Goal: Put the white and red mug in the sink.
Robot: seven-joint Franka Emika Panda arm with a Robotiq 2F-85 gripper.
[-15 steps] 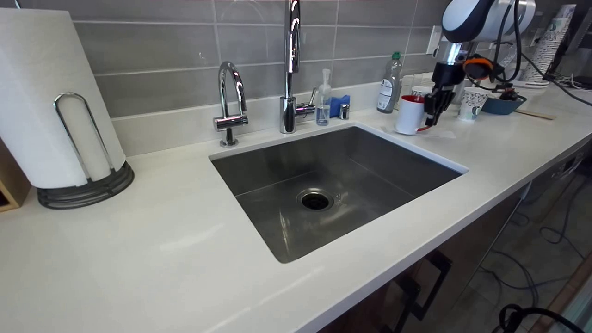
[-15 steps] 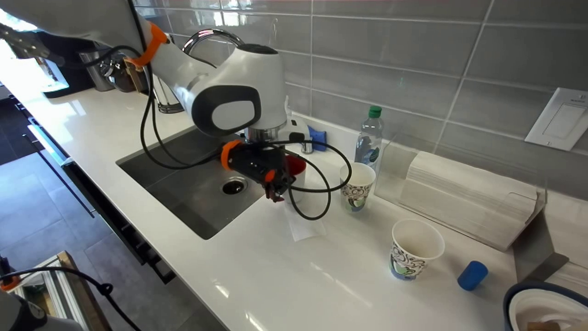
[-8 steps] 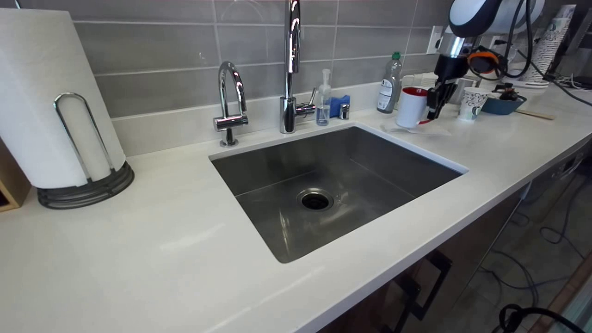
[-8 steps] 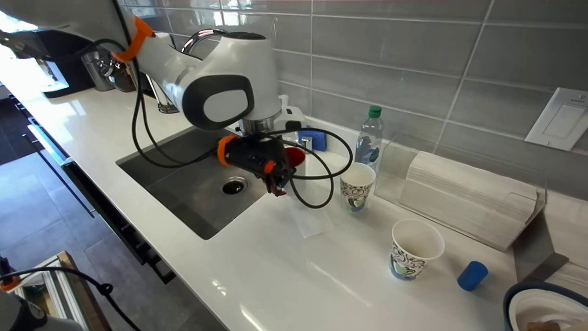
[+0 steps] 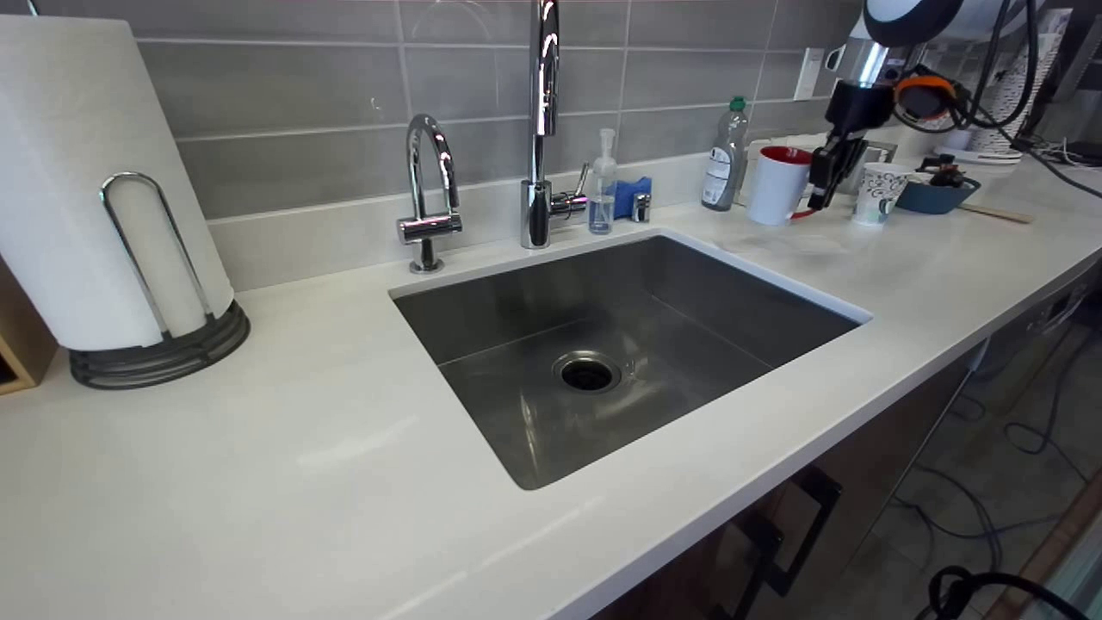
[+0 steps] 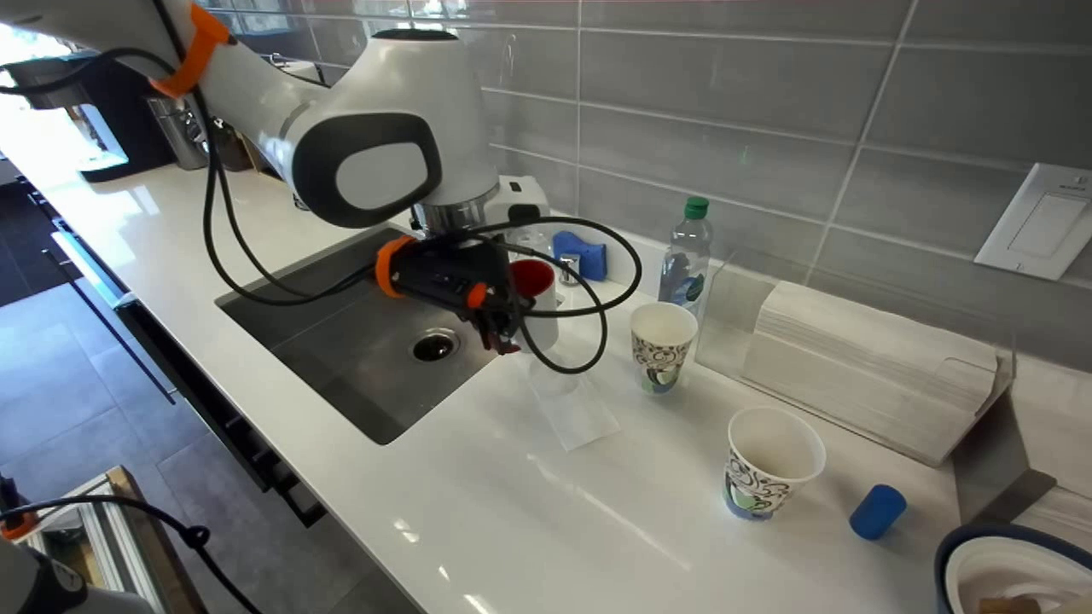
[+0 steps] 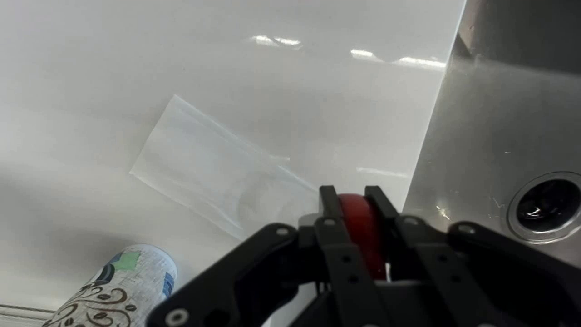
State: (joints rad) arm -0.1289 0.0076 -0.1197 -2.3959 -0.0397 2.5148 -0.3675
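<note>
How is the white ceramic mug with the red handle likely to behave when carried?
The white mug is probably rigid and breakable, since it looks like glossy ceramic. It may swing or tilt, as the black gripper holds only the red handle at its side.

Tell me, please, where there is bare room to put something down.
The countertop is bare between the paper towel roll and the sink, and along the sink's front edge. Crowded: behind the sink, by the faucets; across the sink from the roll, by paper cups and the claw holding the white and red mug.
</note>
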